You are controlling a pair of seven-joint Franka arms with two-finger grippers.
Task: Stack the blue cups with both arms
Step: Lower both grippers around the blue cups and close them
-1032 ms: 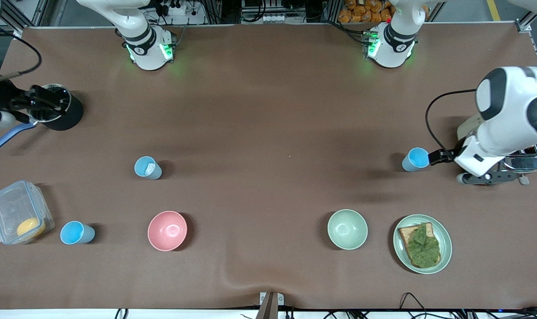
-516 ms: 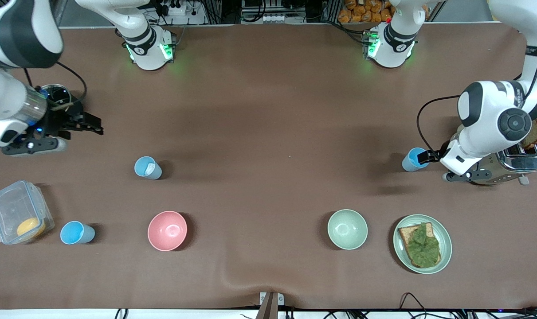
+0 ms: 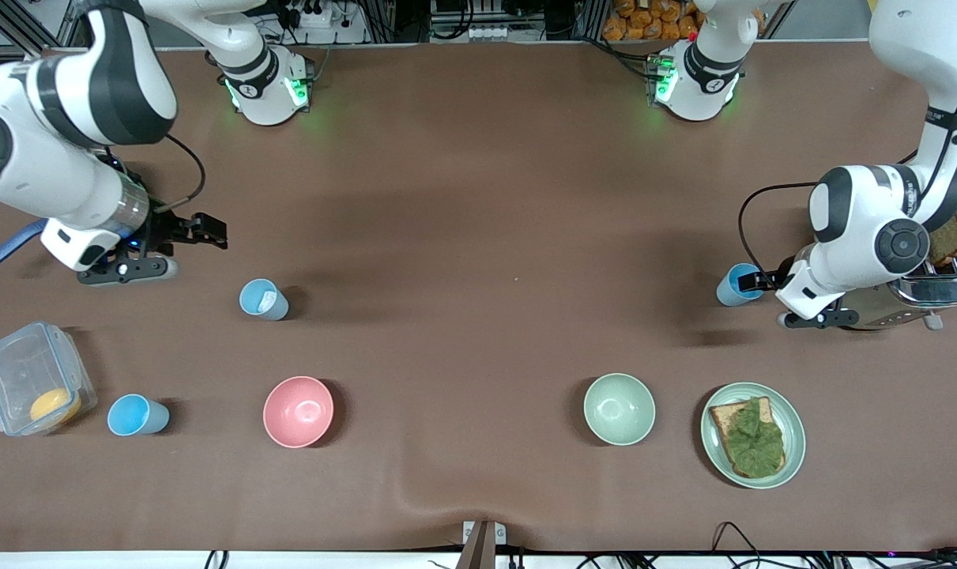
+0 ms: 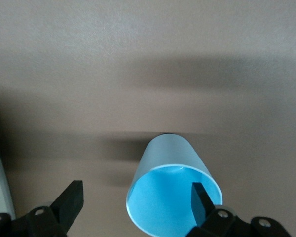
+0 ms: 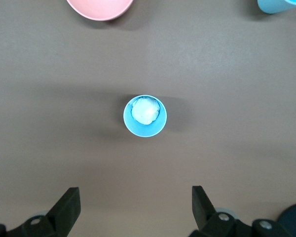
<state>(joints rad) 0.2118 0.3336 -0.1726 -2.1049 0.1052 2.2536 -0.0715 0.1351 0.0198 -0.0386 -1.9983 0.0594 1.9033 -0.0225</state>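
Observation:
Three blue cups stand upright on the brown table. A pale greyish-blue cup (image 3: 263, 299) with a white lump inside stands toward the right arm's end, and shows in the right wrist view (image 5: 144, 116). A sky-blue cup (image 3: 134, 415) stands nearer the front camera, beside the clear box. Another sky-blue cup (image 3: 731, 289) stands toward the left arm's end. My left gripper (image 3: 751, 281) is open at this cup (image 4: 167, 163): one finger (image 4: 200, 200) is inside its rim, the other (image 4: 71, 200) outside. My right gripper (image 3: 212, 230) is open and empty (image 5: 135, 205), in the air near the pale cup.
A pink bowl (image 3: 298, 411), a pale green bowl (image 3: 619, 408) and a green plate (image 3: 794, 454) with toast and lettuce lie nearer the front camera. A clear box (image 3: 32, 383) holds something orange. A toaster (image 3: 932, 286) stands by the left arm. A blue handle (image 3: 8, 245) shows under the right arm.
The right arm has swung in from the table's end toward the pale cup. The left gripper has moved onto the sky-blue cup's rim.

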